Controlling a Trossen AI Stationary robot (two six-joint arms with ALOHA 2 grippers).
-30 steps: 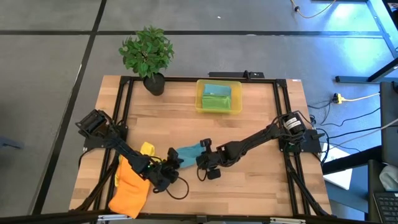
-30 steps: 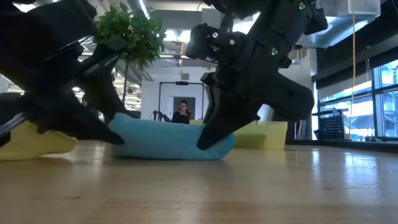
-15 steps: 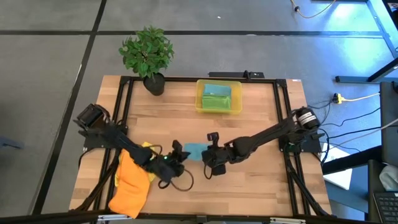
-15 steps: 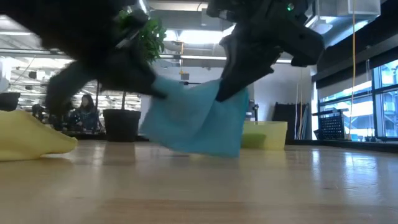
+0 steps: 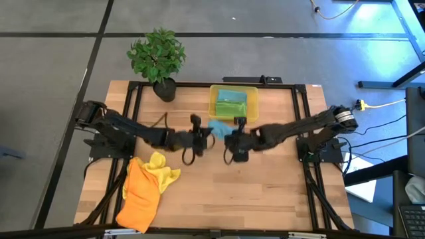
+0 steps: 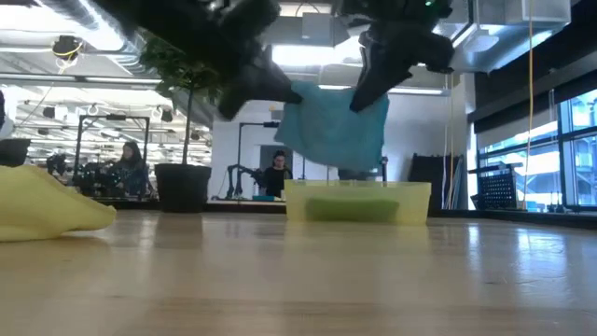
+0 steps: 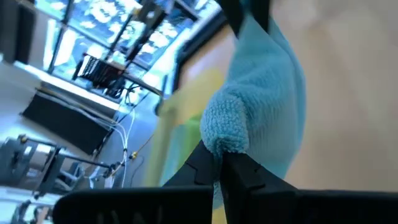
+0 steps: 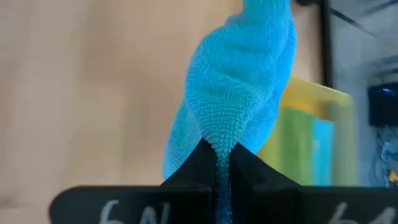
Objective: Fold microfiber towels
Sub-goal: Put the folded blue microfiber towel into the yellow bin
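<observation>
The left gripper (image 5: 207, 135) is pinched tight on one edge of the teal towel (image 5: 218, 127), and the right gripper (image 5: 230, 137) is clamped on the opposite edge. Between them the towel hangs in the air, clear of the table (image 5: 265, 192) and just in front of the yellow bin (image 5: 234, 103), which holds folded green and teal cloths.

From the low view the towel (image 6: 334, 126) sags above the bin (image 6: 357, 201). Near the left front corner an orange towel (image 5: 141, 192) lies in a heap with a yellow towel (image 5: 159, 167) touching its far end. A potted plant (image 5: 158, 58) stands at the table's back left corner.

The table is pale wood inside a black frame, on a grey floor. Beyond it, the room is an open workshop with ceiling lights, windows on the right, and a person (image 6: 276, 175) seated far back.
</observation>
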